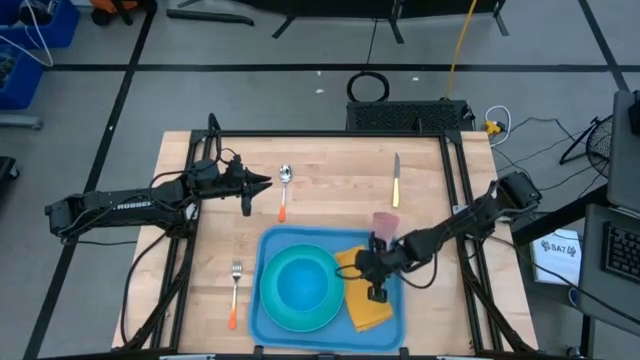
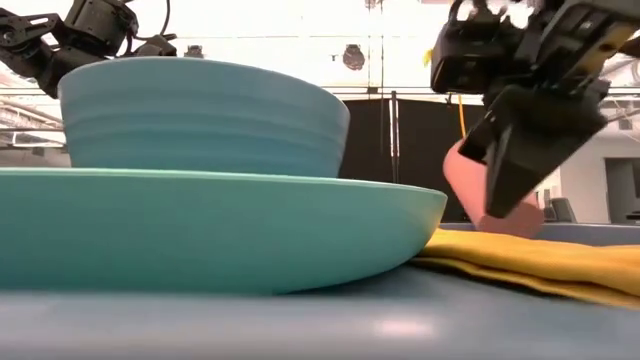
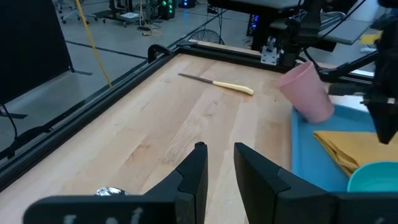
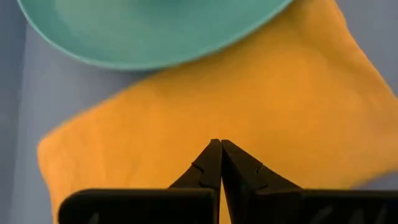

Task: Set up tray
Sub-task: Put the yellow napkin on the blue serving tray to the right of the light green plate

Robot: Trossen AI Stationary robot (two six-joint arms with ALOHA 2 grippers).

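The blue tray (image 1: 268, 240) lies at the table's near edge. On it sits a turquoise plate (image 1: 272, 300) with a bowl (image 1: 302, 283) on it, and to the plate's right an orange-yellow napkin (image 1: 366, 306) lies flat. My right gripper (image 1: 376, 288) is shut and hovers just above the napkin (image 4: 280, 93), fingers pointing down. In the low view a small gap shows under it (image 2: 495, 200). A pink cup (image 1: 385, 224) leans at the tray's far right corner. My left gripper (image 1: 262, 184) is open, well above the table beside a spoon (image 1: 285, 178).
A yellow-handled knife (image 1: 396, 181) lies toward the far right of the table, and an orange-handled fork (image 1: 236, 292) lies left of the tray. The spoon has an orange handle (image 1: 283, 210). Black rails (image 1: 190, 200) run along the table's left, right and far sides.
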